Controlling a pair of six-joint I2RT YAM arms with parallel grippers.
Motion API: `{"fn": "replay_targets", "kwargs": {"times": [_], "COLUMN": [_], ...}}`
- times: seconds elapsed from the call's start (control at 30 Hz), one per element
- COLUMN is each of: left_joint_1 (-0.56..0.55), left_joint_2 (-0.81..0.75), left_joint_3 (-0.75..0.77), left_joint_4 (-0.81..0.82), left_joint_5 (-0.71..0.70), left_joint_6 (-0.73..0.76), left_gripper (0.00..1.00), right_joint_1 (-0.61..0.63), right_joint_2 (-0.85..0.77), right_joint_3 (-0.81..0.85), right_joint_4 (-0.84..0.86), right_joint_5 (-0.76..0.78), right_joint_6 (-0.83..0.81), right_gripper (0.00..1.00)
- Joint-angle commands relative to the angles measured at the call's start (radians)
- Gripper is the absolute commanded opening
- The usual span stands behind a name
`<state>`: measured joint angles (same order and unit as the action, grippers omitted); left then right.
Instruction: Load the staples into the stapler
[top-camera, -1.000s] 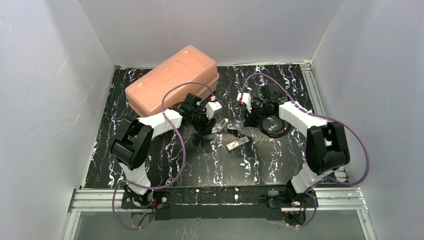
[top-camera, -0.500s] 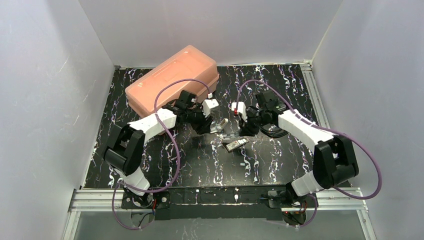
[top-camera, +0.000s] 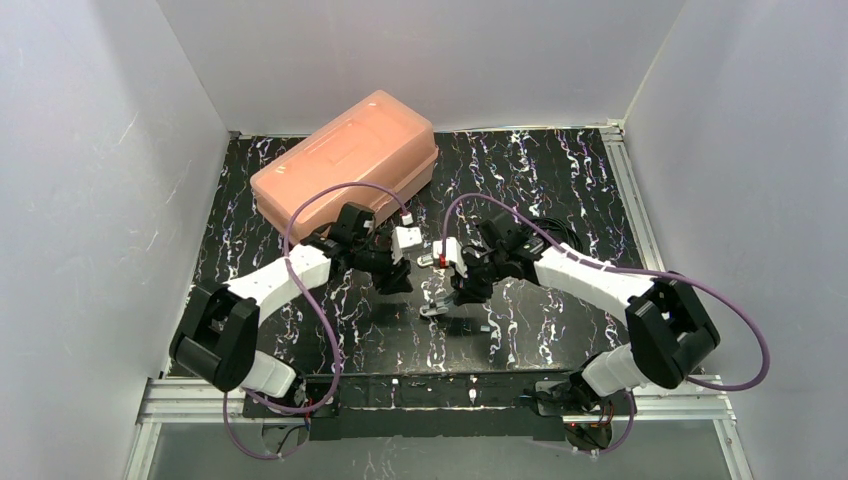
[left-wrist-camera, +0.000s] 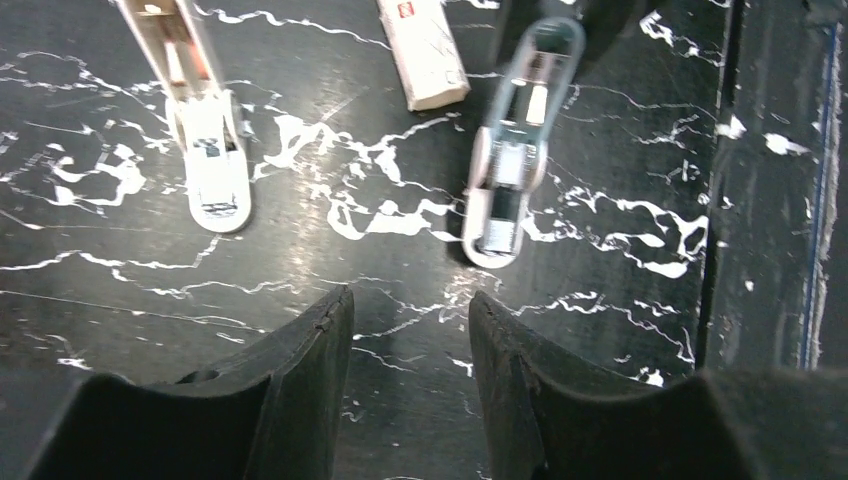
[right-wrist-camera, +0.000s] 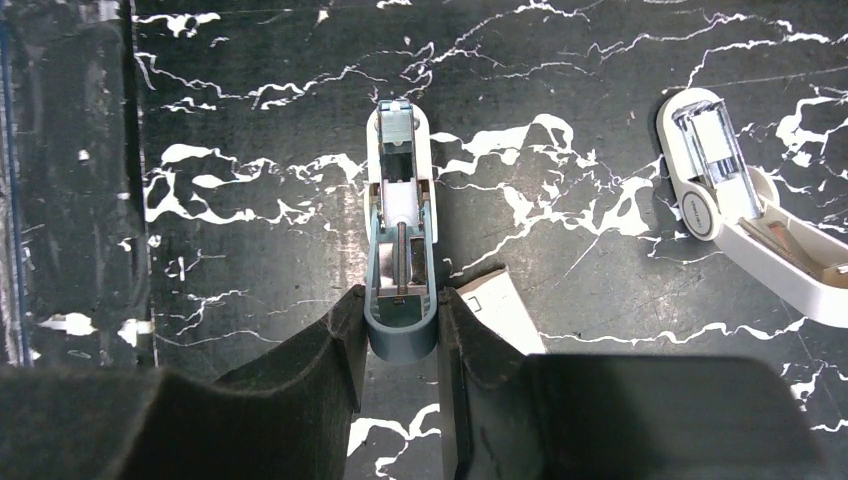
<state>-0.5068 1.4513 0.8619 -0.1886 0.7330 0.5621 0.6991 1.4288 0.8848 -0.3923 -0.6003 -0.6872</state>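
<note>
black marbled table (top-camera: 540, 170), walled on three sides. landmark: blue-grey mini stapler (right-wrist-camera: 400, 200), mid-table.

salmon lidded box (top-camera: 345, 160): far-left of the landmark, well apart, set diagonally. lid down, contents not visible.

right gripper (right-wrist-camera: 402, 300): jaws clamped on the landmark's blue-grey rear end, its white nose sticking out ahead.

left gripper (left-wrist-camera: 410, 300): jaws apart, nothing between them, just short of the landmark's nose.

the stapler (left-wrist-camera: 205, 140): on the table beside the landmark, on the side away from the near edge strip (left-wrist-camera: 770, 250), not touching. lies open, silver strip up. long axis roughly along the landmark's, splayed a little. rounded white end points toward the left gripper; other end runs out of both wrist views. white block on the table between the two.

white block (left-wrist-camera: 425, 50): just beside the landmark's rear end, on the table below the right fingers (right-wrist-camera: 480, 340).
</note>
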Motion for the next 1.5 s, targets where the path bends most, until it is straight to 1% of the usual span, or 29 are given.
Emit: {"fn": "replay_targets", "kwargs": {"times": [0.0,0.13,0.17,0.23,0.37,0.4,0.57,0.77,0.9,1.03,1.13,1.2,1.3,1.47], "left_joint_1": [0.002,0.002,0.002,0.002,0.001,0.001,-0.001,-0.022,-0.027,-0.029,-0.029,-0.029,-0.029,-0.029], "left_joint_2": [-0.069,-0.087,-0.090,-0.088,-0.085,-0.085,-0.076,-0.065,-0.055,-0.056,-0.053,-0.049,-0.046,-0.030], "left_joint_3": [-0.070,-0.114,-0.123,-0.138,-0.146,-0.146,-0.146,-0.155,-0.161,-0.168,-0.169,-0.163,-0.157,-0.152], "left_joint_4": [0.065,0.119,0.131,0.148,0.158,0.158,0.174,0.184,0.204,0.218,0.221,0.216,0.213,0.211], "left_joint_5": [0.067,0.065,0.065,0.067,0.063,0.066,0.070,0.061,0.058,0.058,0.060,0.063,0.059,0.084], "left_joint_6": [0.013,-0.016,-0.024,-0.027,-0.020,-0.018,-0.019,-0.017,-0.022,-0.021,-0.019,-0.017,-0.011,-0.014], "left_gripper": [0.43,0.43,0.43,0.44,0.45,0.45,0.45,0.46,0.46,0.46,0.46,0.46,0.47,0.47], "right_joint_1": [0.012,0.024,0.024,0.023,0.023,0.024,0.023,0.023,0.023,0.024,0.024,0.024,0.023,0.019], "right_joint_2": [0.025,0.034,0.033,0.033,0.032,0.031,0.039,0.036,0.035,0.024,-0.001,-0.025,-0.064,-0.107], "right_joint_3": [-0.015,-0.029,-0.032,-0.037,-0.044,-0.044,-0.043,-0.034,-0.031,-0.025,-0.031,-0.036,-0.046,-0.066], "right_joint_4": [0.124,0.138,0.136,0.128,0.114,0.110,0.104,0.087,0.073,0.047,0.022,0.000,-0.043,-0.090], "right_joint_5": [0.028,0.043,0.045,0.049,0.056,0.058,0.068,0.076,0.080,0.087,0.107,0.127,0.157,0.179], "right_joint_6": [0.053,0.050,0.046,0.036,0.023,0.023,0.019,0.017,0.014,0.007,-0.005,-0.010,-0.016,-0.025], "right_gripper": [0.01,0.01,0.03,0.08,0.23,0.25,0.32,0.43,0.54,0.59,0.67,0.71,0.73,0.73]}}
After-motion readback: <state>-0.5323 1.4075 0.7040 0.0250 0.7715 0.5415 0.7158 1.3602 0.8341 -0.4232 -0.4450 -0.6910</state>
